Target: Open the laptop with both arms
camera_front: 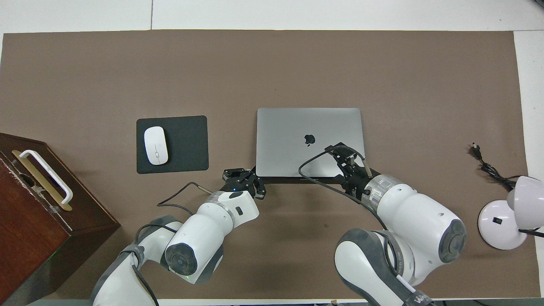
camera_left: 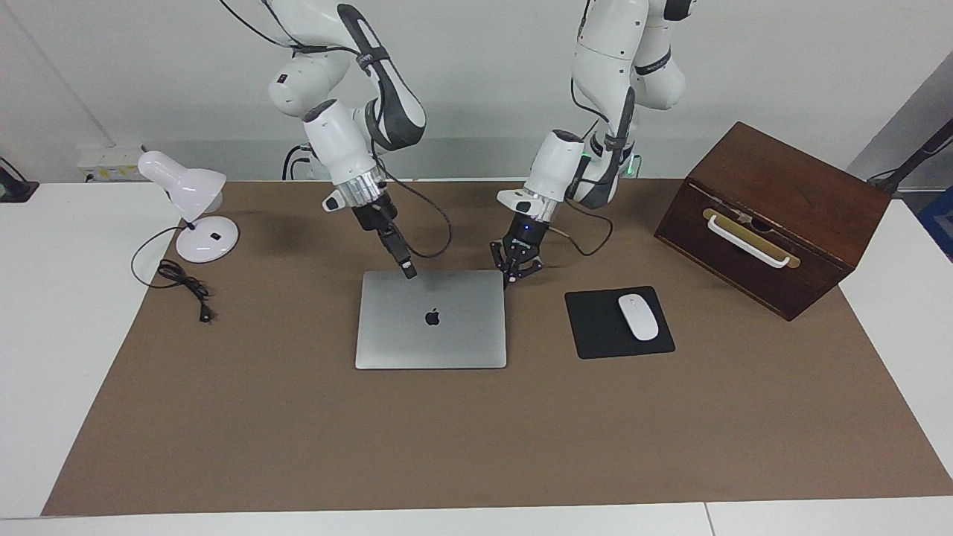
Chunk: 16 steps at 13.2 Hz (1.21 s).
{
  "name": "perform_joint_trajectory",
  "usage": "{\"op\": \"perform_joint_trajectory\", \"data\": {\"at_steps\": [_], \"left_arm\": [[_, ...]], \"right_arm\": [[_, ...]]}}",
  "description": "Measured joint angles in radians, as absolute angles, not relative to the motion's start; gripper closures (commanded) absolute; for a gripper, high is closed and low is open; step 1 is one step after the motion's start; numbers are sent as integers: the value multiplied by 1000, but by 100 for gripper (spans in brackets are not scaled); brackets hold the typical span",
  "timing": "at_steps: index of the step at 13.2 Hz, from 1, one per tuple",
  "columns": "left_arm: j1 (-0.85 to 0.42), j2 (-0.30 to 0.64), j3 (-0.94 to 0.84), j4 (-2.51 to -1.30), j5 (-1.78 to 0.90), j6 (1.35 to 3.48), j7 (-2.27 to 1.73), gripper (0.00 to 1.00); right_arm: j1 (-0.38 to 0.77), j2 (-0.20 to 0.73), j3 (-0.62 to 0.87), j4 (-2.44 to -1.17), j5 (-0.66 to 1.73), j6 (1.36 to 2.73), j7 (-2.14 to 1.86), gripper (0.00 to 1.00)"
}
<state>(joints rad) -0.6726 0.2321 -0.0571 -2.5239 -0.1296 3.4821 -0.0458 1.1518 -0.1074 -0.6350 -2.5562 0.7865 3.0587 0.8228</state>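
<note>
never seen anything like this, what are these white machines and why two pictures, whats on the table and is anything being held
These are two white robot arms with small black fingers at their tips. One picture faces them from across the table; the other looks down from above their end. A closed laptop lies on the brown mat. The left gripper sits at the laptop's corner nearest the robots, fingers spread. The right gripper points down over the lid's edge nearest the robots. Neither holds anything. Also there: a mouse on a black pad, a wooden box and a desk lamp.
</note>
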Motion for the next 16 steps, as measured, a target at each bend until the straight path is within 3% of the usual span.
{"op": "perform_joint_trajectory", "data": {"at_steps": [7, 16], "left_arm": [[-672, 250, -54, -2515, -130, 3482, -45, 100], [-672, 253, -55, -2514, -130, 3484, -42, 100]], "right_arm": [[1174, -167, -625, -2684, 1002, 3155, 613, 0], [1185, -171, -607, -2682, 1031, 3162, 609, 0]]}}
